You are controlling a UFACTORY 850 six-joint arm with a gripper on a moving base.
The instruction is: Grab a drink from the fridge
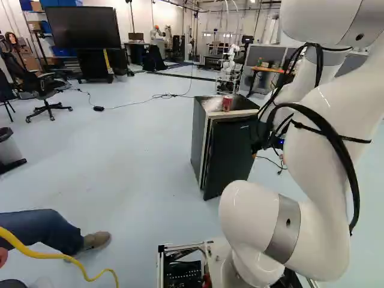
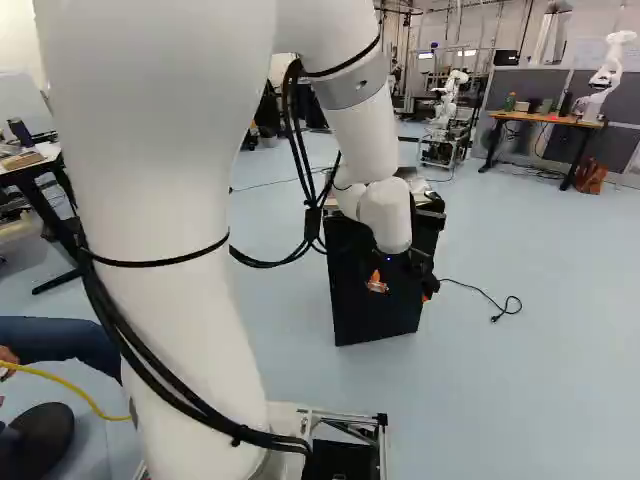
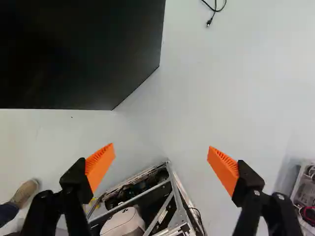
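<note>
In the right base view my gripper [image 2: 402, 290] is in front of the small black fridge [image 2: 372, 312], low at the end of the arm. The wrist view shows the gripper [image 3: 161, 147] open, its orange-padded fingers wide apart with nothing between them. Ahead of them and to one side lies the fridge's dark surface [image 3: 78, 54], apart from both fingers. In the left base view the fridge [image 1: 229, 157] has a black front, and a red can [image 1: 227, 104] stands on its top. The inside of the fridge is not visible, and I cannot tell whether its door is ajar.
A cable [image 2: 500, 305] lies on the floor beside the fridge. A person's leg [image 1: 45, 231] and a yellow cable [image 1: 42, 255] are close to the base. The base's metal frame [image 3: 170, 182] shows below the gripper. Another robot [image 2: 605, 75] stands by a far table [image 2: 545, 118].
</note>
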